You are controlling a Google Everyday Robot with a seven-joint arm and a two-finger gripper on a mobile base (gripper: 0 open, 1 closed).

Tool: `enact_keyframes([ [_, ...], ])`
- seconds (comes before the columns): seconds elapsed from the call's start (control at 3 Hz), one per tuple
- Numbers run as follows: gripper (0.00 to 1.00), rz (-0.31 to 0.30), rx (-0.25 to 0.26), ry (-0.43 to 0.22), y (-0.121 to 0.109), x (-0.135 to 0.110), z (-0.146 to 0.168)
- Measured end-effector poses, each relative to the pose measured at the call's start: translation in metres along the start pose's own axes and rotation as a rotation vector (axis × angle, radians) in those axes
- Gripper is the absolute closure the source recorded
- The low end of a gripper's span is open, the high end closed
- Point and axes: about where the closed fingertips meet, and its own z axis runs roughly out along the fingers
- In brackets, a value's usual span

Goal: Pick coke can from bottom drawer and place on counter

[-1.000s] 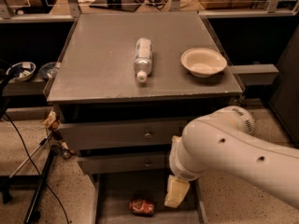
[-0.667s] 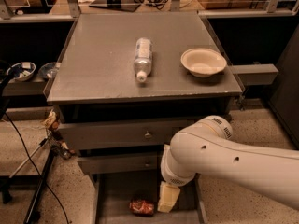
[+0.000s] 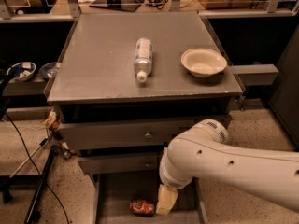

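The gripper [image 3: 167,200] hangs low in the bottom drawer [image 3: 114,194], coke can [image 3: 142,207] at its nine o'clock, seemingly positioned for grasping; it is open, not clenched.

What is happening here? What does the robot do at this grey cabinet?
The robot's white arm comes in from the right, and its gripper is low inside the open bottom drawer. It is close beside the coke can, which lies on the drawer floor and is not yet lifted. Whether they touch cannot be told. Above, the counter holds a clear plastic bottle lying on its side and a pale bowl.
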Motion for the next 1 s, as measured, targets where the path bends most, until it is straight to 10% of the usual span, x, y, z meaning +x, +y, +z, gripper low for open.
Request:
enact_keyframes([
  [1.0, 0.00, 0.080, -0.020, 0.037, 0.008, 0.019, 0.075],
])
